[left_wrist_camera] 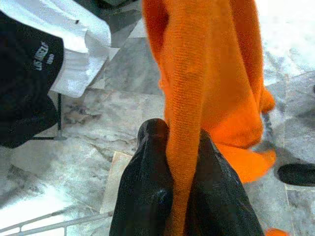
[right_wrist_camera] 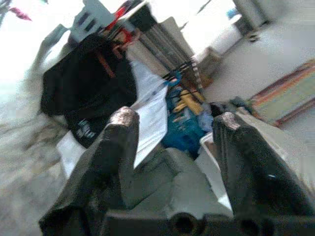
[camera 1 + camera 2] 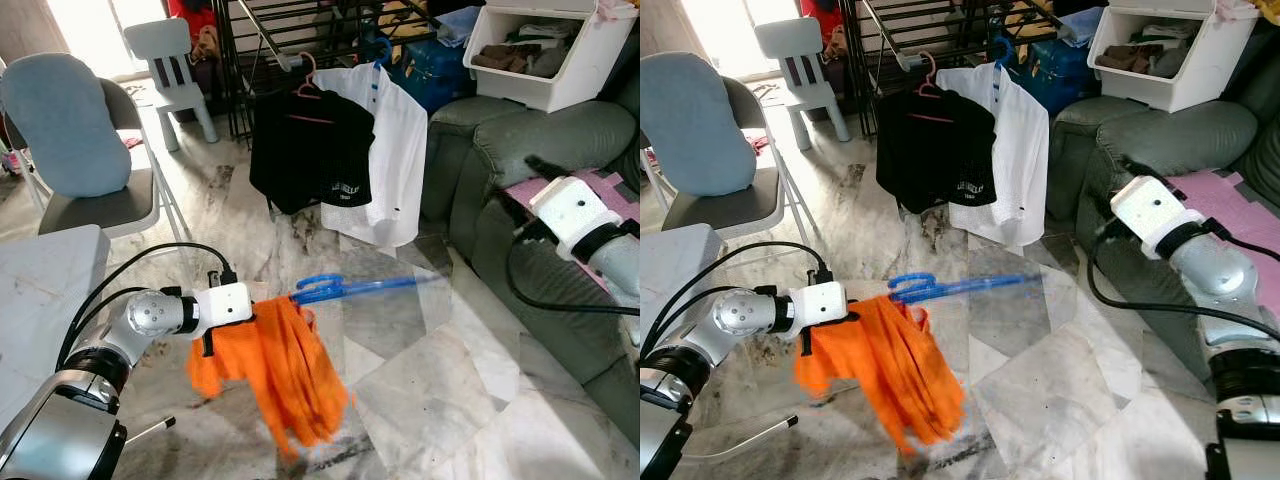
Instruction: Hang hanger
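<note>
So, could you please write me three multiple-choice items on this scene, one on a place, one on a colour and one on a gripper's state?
1. Where do the black shirt and white shirt hang?
A. On the drying rack
B. On the grey chair
C. On the sofa

2. What colour is the garment on the blue hanger?
A. Pink
B. Orange
C. Green

3. How does the right gripper stand?
A. Shut on the hanger
B. Shut on a shirt
C. Open, holding nothing

Answers: 1 A, both hangers hook onto the rack. 2 B, the orange garment drapes from it, pinched by the left gripper. 3 C, its fingers stand apart with only background between.
</note>
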Robot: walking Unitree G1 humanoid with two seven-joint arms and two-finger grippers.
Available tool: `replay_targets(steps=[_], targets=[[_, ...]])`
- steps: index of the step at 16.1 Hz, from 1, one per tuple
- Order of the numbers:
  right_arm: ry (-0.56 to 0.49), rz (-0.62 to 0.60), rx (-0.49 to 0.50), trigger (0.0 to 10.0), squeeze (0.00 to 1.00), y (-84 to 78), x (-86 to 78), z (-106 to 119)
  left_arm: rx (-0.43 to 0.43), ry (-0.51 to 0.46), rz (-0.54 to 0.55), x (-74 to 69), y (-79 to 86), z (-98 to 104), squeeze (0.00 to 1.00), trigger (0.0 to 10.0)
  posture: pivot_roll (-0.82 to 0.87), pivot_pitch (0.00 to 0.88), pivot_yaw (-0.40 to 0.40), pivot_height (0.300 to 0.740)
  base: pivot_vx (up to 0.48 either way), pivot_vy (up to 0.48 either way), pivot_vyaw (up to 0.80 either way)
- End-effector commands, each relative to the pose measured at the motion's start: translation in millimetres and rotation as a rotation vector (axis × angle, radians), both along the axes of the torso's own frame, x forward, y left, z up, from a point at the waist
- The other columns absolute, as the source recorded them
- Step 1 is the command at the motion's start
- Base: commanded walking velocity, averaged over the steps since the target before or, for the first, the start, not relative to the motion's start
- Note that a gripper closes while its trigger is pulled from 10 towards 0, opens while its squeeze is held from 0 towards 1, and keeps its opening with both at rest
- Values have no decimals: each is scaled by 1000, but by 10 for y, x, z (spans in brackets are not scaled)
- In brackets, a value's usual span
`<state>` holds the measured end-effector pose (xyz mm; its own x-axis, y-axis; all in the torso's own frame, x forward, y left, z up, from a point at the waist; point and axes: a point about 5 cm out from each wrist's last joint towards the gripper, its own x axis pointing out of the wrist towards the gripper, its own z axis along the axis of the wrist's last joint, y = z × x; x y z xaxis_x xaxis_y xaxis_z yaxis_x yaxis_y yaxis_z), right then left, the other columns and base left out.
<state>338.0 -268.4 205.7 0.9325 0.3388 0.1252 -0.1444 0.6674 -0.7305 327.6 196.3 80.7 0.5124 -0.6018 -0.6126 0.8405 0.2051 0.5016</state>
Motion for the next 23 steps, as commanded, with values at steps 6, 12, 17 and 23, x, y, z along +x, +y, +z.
replay_targets(steps=[6, 12, 17, 23], targets=[[172, 65, 281, 10000, 1000, 281, -102, -508, -352, -25, 392, 237, 81, 200, 0, 0, -183, 0, 38, 740, 0, 0, 0], [485, 309, 309, 10000, 1000, 666, -191, -900, -420, -50, -31, 204, -389, 562, 0, 0, -153, 0, 39, 740, 0, 0, 0], [593, 402, 307, 10000, 1000, 829, -160, -951, -370, -135, -269, 129, -693, 813, 0, 0, -144, 0, 40, 740, 0, 0, 0], [742, 518, 334, 10000, 824, 1019, -255, -1091, -442, -200, -378, 62, -984, 1090, 0, 118, -147, 0, 46, 740, 0, 0, 0]])
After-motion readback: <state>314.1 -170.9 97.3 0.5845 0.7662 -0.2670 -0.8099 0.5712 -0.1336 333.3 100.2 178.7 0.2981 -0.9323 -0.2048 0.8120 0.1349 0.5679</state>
